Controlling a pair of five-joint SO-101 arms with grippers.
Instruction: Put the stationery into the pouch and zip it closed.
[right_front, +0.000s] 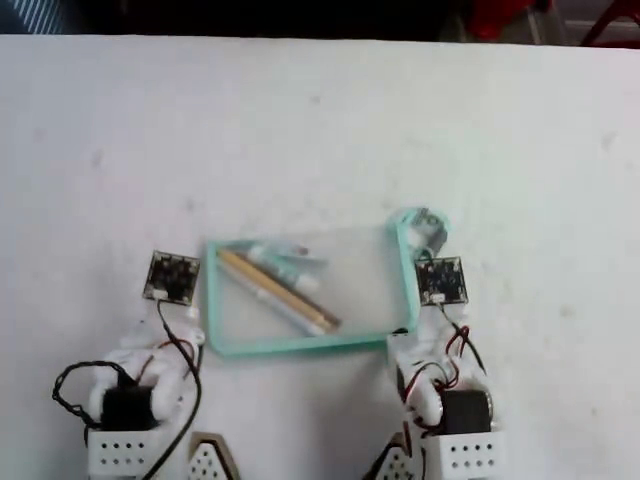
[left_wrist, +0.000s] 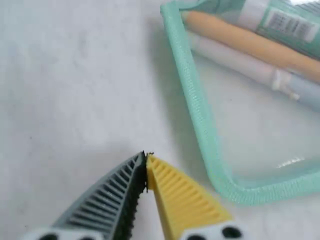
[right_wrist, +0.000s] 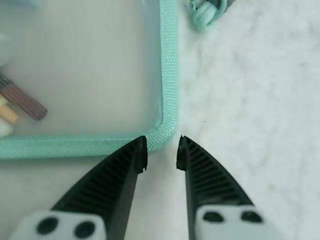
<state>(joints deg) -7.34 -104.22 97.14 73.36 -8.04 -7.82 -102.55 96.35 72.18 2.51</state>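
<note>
A clear pouch with a teal rim (right_front: 405, 290) lies flat on the white table. Inside it are an orange pencil (right_front: 275, 285), a white pen (left_wrist: 235, 60) and a teal-labelled tube (left_wrist: 285, 22). The teal zip pull (right_front: 420, 228) rests at the pouch's far right corner. My left gripper (left_wrist: 146, 161) is shut and empty, hovering just off the pouch's near left corner (left_wrist: 227, 182). My right gripper (right_wrist: 161, 150) stands open by a small gap right at the pouch's near right corner (right_wrist: 165, 127), holding nothing. The ends of the stationery (right_wrist: 22, 102) show through the clear wall.
Both arms sit folded at the table's near edge, the left arm (right_front: 130, 395) and the right arm (right_front: 445, 400) flanking the pouch. The white tabletop (right_front: 320, 130) stretches bare beyond the pouch to a dark far edge.
</note>
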